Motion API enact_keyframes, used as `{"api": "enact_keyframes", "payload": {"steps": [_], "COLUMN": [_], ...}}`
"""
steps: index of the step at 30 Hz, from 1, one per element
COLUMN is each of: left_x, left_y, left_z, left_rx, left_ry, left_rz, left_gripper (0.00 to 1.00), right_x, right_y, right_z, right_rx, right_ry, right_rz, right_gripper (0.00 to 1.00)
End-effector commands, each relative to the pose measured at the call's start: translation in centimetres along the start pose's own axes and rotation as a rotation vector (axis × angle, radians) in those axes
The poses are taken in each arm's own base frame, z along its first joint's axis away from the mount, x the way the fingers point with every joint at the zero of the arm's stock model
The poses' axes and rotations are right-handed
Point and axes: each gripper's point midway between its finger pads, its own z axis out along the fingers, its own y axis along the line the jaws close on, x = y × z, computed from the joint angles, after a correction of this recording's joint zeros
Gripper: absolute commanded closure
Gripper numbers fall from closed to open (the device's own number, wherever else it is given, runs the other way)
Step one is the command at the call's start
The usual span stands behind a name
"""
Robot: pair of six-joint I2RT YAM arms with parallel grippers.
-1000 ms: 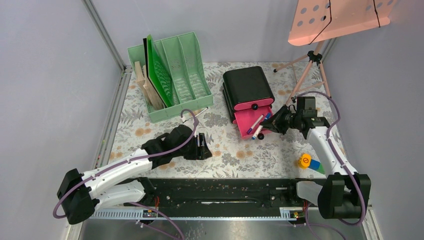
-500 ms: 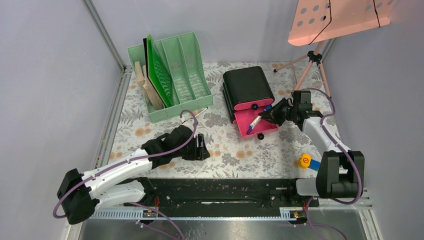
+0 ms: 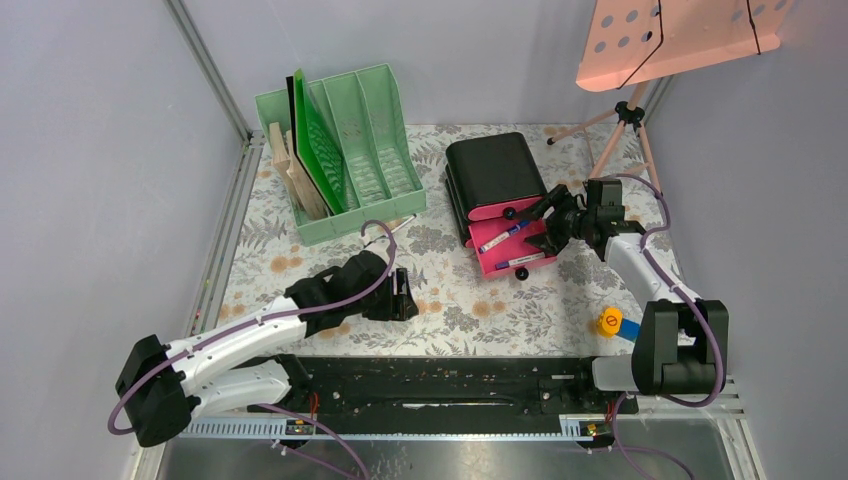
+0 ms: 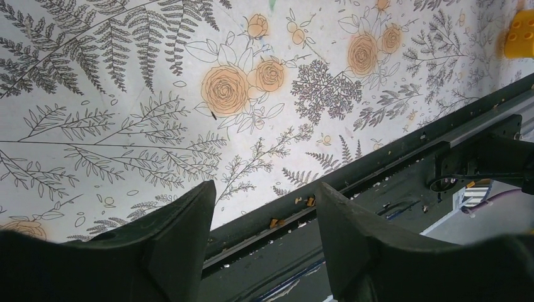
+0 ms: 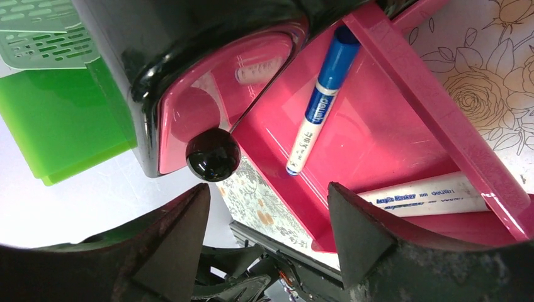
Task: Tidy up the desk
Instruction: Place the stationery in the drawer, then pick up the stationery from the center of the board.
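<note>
Across the enclosure floor lay the desk [image 3: 450, 300], its pale cloth printed with grey ferns and orange flowers and edged by a black rail [image 3: 430, 380] on the near side. One second earlier the right gripper [image 3: 545, 224] had pinched a blue-capped marker [image 3: 502, 237] above the open pink drawer [image 3: 525, 247]. Now its fingers stood spread and the marker lay inside the drawer, near a white-barrelled marker [image 3: 521, 262]. The left gripper [image 3: 404, 293] had not shifted: fingers parted, nothing between them, low over the cloth near the rail. A black drawer box [image 3: 495, 165] sat at far centre and a mint-green file rack [image 3: 375, 130] holding upright boards at far left. A yellow block [image 3: 607, 321] lay beside the right arm. A tripod [image 3: 625, 125] stood at the far right corner, against plain grey walls.
</note>
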Motion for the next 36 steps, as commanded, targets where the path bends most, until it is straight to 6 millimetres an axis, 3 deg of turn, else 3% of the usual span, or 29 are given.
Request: {"api": "enact_keyframes", "payload": {"steps": [1, 7, 12, 19, 25, 36], "left_x": [-2.2, -2.5, -3.5, -5.8, -6.8, -9.4], "left_y": [-1.2, -0.2, 1.2, 2.9, 3.2, 3.6], "left_z": [-0.6, -0.8, -1.2, -2.1, -2.1, -0.5], "left_rx": [0.022, -0.014, -0.064, -0.183, -0.233, -0.299], "left_ry": [-0.066, -0.071, -0.059, -0.055, -0.045, -0.034], "left_rz": [0.024, 0.048, 0.103, 0.207, 0.257, 0.336], "left_gripper": [0.40, 0.39, 0.38, 0.37, 0.36, 0.35], "right_x": [-0.7, 0.3, 1.7, 4.2, 4.4, 4.9], "right_y": [1.3, 1.2, -0.6, -5.8, -10.8, -12.7], "right_z": [-1.1, -3.0, -5.1, -7.7, -10.5, -9.9], "right_rx": [-0.023, -0.010, 0.057, 0.199, 0.360, 0.397], "right_ry": [-0.043, -0.050, -0.071, -0.086, -0.221, -0.209], "right_rz": [-0.054, -0.124, -0.198, -0.313, -0.380, -0.338], "right_gripper": [0.23, 0.18, 0.17, 0.14, 0.13, 0.13]}}
